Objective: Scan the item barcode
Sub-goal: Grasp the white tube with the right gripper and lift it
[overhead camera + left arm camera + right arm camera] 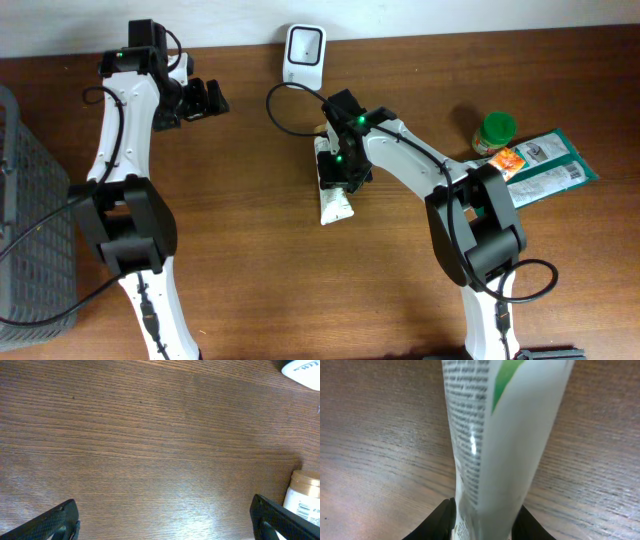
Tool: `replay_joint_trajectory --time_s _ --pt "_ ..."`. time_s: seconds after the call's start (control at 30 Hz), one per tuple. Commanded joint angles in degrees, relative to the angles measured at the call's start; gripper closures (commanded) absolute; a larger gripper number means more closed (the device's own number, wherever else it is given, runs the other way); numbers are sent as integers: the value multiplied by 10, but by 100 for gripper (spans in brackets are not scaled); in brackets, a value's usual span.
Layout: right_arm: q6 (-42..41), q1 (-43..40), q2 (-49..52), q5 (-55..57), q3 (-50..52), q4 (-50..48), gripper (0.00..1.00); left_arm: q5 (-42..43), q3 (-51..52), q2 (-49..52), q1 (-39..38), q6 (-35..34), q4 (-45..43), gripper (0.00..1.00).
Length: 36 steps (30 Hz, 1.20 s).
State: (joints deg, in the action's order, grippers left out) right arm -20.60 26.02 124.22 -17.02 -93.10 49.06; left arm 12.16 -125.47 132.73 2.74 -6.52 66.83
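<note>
White tube [512,435] lies on brown wood-grain table [300,290], grey basket [30,200] at edge.

My left arm [122,130] reaches up the table, and the left gripper [200,102] is spread wide, its 2 fingertips [55,522] far apart. My right arm [420,160] bends leftward. The right gripper [340,168] points down with jaws narrow, possibly pinching.

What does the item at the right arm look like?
Find the white scanner at the far centre edge. Just in front of it, under the right gripper, is a white tube. Unlike the green-lidded jar and packets to its right, it is long, with fine print and a green stripe.
</note>
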Motion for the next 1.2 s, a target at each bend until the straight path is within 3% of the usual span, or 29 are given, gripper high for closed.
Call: replay_joint_trajectory --time_s 0.0,0.2,0.27,0.47,0.63,1.17 --pt "9 -14 -9 -23 4 1 62 2 2 6 3 -5 0 1" --pt "39 -30 -45 -82 9 42 48 2 2 6 3 -5 0 1" --pt "36 -24 -45 -94 32 26 47 2 2 6 3 -5 -1 1" --pt "-14 -25 -44 -96 122 -50 47 2 2 6 4 -5 -1 1" --pt "-24 -33 -45 -94 130 -113 48 2 2 6 4 -5 -1 1" --pt "-24 -63 -45 -78 130 -134 55 2 2 6 4 -5 -1 1"
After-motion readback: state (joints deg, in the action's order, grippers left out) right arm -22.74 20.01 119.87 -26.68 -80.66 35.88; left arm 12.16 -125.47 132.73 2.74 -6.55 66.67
